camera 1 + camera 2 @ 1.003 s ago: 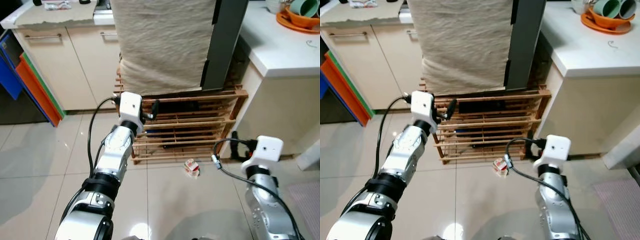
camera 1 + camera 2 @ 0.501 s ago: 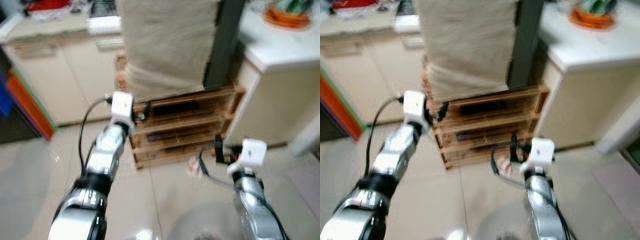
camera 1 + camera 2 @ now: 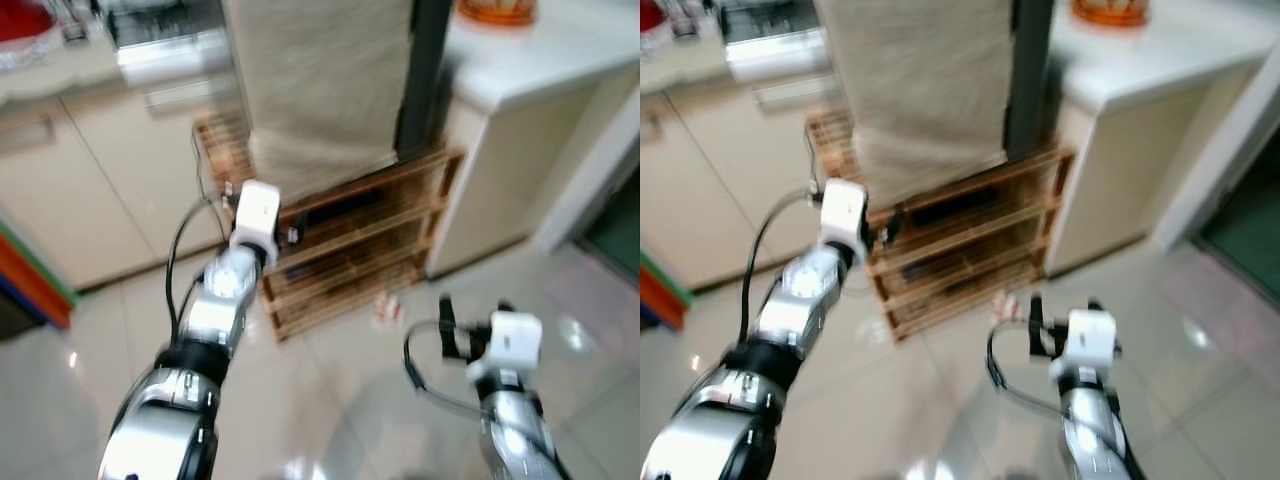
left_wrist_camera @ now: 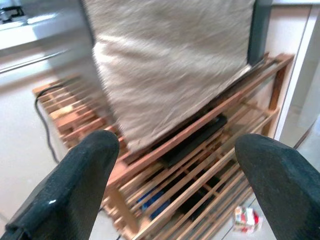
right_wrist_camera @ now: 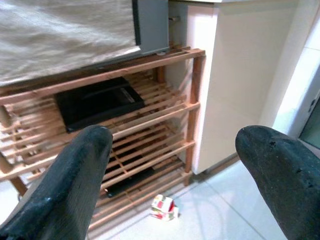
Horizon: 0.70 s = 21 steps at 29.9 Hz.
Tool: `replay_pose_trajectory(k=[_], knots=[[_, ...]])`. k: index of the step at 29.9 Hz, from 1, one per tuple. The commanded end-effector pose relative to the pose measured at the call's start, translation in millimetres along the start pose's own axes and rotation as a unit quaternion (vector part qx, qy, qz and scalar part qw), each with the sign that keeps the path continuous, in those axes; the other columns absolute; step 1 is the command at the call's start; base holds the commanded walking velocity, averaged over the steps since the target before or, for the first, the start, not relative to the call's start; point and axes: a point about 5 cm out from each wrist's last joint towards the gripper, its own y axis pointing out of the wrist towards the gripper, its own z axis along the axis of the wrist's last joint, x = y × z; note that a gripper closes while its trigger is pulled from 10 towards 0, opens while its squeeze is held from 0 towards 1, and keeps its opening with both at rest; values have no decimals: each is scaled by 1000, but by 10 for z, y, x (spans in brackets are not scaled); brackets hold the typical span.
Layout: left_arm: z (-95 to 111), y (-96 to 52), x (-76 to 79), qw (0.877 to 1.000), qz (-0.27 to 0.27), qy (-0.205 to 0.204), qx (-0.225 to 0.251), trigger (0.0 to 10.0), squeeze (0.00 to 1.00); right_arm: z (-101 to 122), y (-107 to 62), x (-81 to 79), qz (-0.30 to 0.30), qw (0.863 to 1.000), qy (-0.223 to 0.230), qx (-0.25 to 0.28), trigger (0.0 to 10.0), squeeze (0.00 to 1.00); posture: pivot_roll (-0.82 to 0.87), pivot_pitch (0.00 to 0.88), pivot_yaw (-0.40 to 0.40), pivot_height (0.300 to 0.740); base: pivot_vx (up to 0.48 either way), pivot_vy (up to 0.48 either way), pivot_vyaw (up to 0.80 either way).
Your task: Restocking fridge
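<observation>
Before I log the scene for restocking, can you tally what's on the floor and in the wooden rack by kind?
Small red-and-white carton on the floor: 1
Flat black items on the wooden rack shelves: 2
Blue item in the wooden rack: 1
Total: 4

I could read no text, label or number anywhere — the small red-and-white carton (image 5: 163, 208) on the floor carried print, but it was too blurred and small to read.

Slatted wooden rack (image 5: 150, 120), bare unvarnished wood. Draped cloth (image 4: 170, 65), coarse beige weave, matt. Floor (image 5: 220, 210) glossy pale tile, reflective. Fingers (image 5: 75, 185) of the right end effector matt black, faintly textured. Small carton (image 5: 163, 208), printed paper.
</observation>
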Motion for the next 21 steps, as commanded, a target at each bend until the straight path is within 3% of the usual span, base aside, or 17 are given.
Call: replay_pose_trajectory(k=[1,13,16,21], knots=[[1,23,50,1000,-4,-4,-2,10000,0,41,11,77,-2,1000,-14,14,10000,0,-115,42,82,740,472,0,0],[-26,2,84,1000,-10,-12,3,10000,0,87,37,173,-16,1000,-8,21,10000,0,-122,59,78,740,473,0,0],[-53,-15,90,999,-17,-37,2,10000,0,75,64,177,-17,1000,-8,15,10000,0,-122,57,78,740,124,404,-240],[-67,-38,31,999,-16,-40,6,10000,0,62,82,173,-12,1000,-9,14,10000,0,-107,41,72,740,0,480,-698]])
